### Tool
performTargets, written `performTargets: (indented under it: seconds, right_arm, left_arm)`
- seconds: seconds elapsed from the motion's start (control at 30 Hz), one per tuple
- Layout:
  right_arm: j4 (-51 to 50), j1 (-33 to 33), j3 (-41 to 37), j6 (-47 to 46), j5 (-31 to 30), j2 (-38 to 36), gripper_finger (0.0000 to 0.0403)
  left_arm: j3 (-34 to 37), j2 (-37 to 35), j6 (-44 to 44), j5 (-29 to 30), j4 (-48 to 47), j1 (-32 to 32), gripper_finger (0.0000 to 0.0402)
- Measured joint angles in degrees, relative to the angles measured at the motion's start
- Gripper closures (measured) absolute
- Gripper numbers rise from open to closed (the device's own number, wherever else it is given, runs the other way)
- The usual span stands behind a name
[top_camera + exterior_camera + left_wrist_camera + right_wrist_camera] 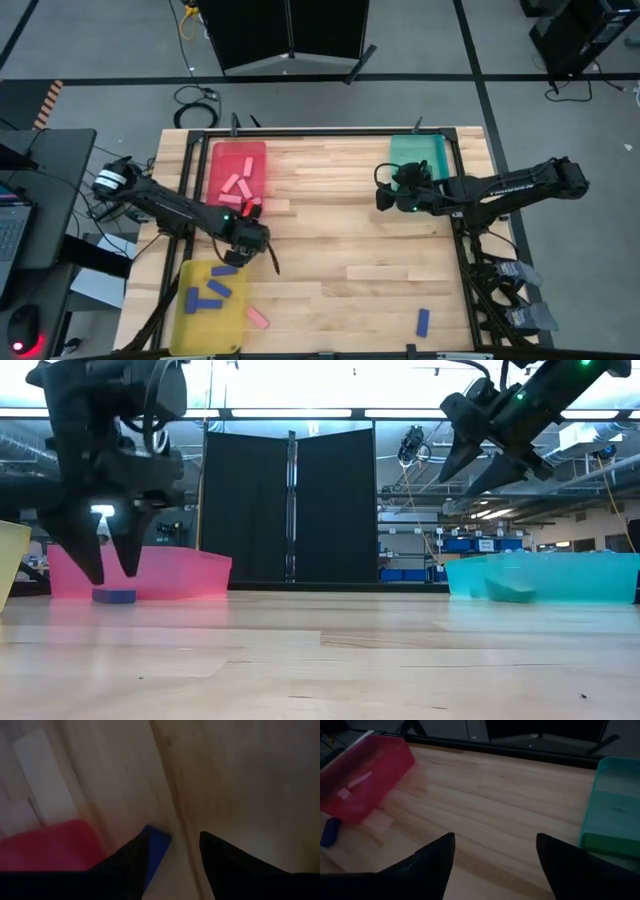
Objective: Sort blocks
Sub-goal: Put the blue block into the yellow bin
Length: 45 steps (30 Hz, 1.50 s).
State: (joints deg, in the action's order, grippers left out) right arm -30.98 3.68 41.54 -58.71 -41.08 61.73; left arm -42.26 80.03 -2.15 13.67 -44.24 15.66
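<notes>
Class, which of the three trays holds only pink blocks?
The red tray at the table's far left; the yellow tray holds blue blocks, and the teal tray stands far right.

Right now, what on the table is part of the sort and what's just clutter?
Job:
- blue block at left gripper
- pink blocks in red tray
- blue blocks in yellow tray
- teal tray by right gripper, open
- loose pink block, loose blue block

Clutter:
- floor cables
- black panel
</notes>
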Motion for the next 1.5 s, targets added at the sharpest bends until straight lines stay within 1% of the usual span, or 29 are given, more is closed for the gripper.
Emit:
performTargets:
  seconds: [0.17, 0.3, 0.7, 0.83, 1.2, 1.4, 1.5]
  right_arm:
    - [0.09, 0.06, 0.0, 0.09, -0.07, 0.02, 0.0122]
    - [0.48, 0.06, 0.01, 0.43, -1.39, 0.02, 0.0123]
    - [3.1, 0.06, 0.02, 2.98, -1.46, 0.02, 0.0127]
    - [3.1, 0.06, 0.02, 2.98, -1.17, 0.02, 0.0127]
    - [3.09, 0.06, 0.02, 2.98, -0.9, 0.02, 0.0138]
    - [3.12, 0.06, 0.02, 3.0, -0.85, 0.02, 0.0143]
    - [3.17, 0.14, 0.02, 2.98, -0.69, 0.02, 0.0146]
  left_arm:
    - [0.02, 2.79, -3.35, 1.27, -1.27, 0.0, 0.0218]
    - [-0.13, 4.07, -4.87, 1.51, -1.55, 0.0, 0.0218]
    - [-1.34, 4.41, -9.27, 1.8, -0.96, -3.2, 0.0215]
    - [-2.05, 4.45, -9.2, 1.71, -0.84, -3.56, 0.02]
    - [-2.08, 4.51, -9.58, 1.35, -2.53, -3.81, 0.0137]
    - [-1.67, 4.8, -11.72, 0.8, -2.86, -5.71, 0.0129]
    - [-1.0, 4.78, -12.69, -0.85, -2.84, -7.01, 0.0132]
